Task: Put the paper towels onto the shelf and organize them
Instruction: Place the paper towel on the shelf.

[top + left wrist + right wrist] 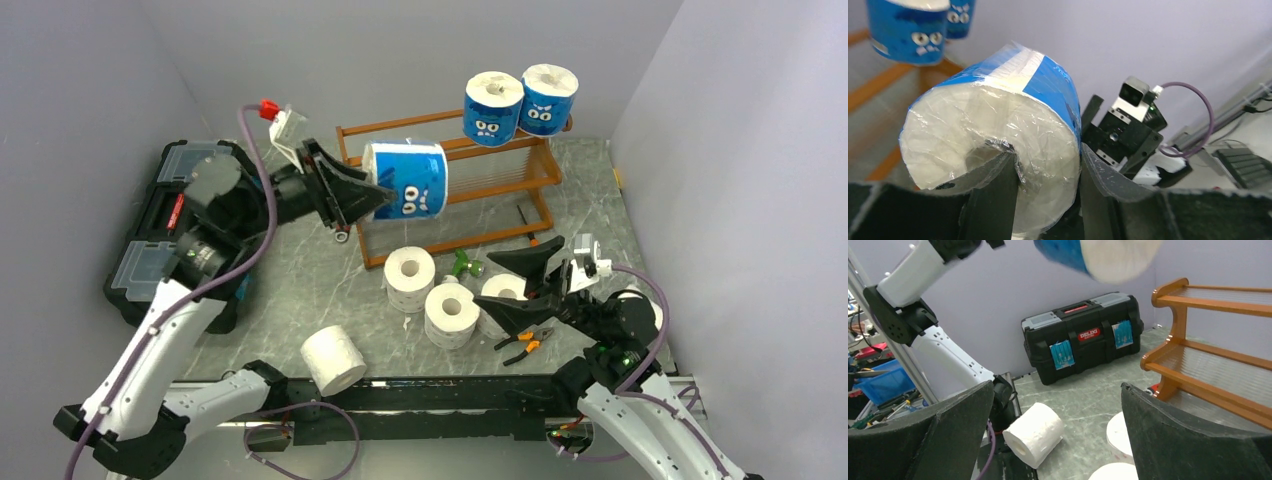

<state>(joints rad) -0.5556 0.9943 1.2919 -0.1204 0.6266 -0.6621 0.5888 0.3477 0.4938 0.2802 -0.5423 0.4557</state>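
Black fingers (993,200) of the left hand (1045,165) filled the foreground of the left wrist view, clenched on a blue-wrapped paper towel roll (998,115) with a cartoon face. One finger pressed into the wrapped end at the hollow core; the other lay against the outer wall. The top view hid that detail. It showed instead that the roll was held on its side, off the grey marbled bench (300,290), in front of the left part of the orange-brown wooden three-tier shelf (455,241), level with its upper tiers. Whether roll and shelf touched could not be told.

The right hand (488,283) hung well above the bench with its jaws spread wide, grasping nothing, higher than a cluster of plain white paper towel rolls. Only the right wrist view showed the red label on the black toolbox with clear lids (1083,335).

Count: three blue-wrapped rolls, one held and two upright side by side on the top tier (520,105). Five white rolls were on the bench: two upright (430,295), one partly hidden behind the right hand (505,288), one mostly hidden behind the right arm, one lying on its side near the arm bases (333,360). One small green-and-white tool (465,265) and one pair of orange-handled pliers (525,340) also lay on the bench.
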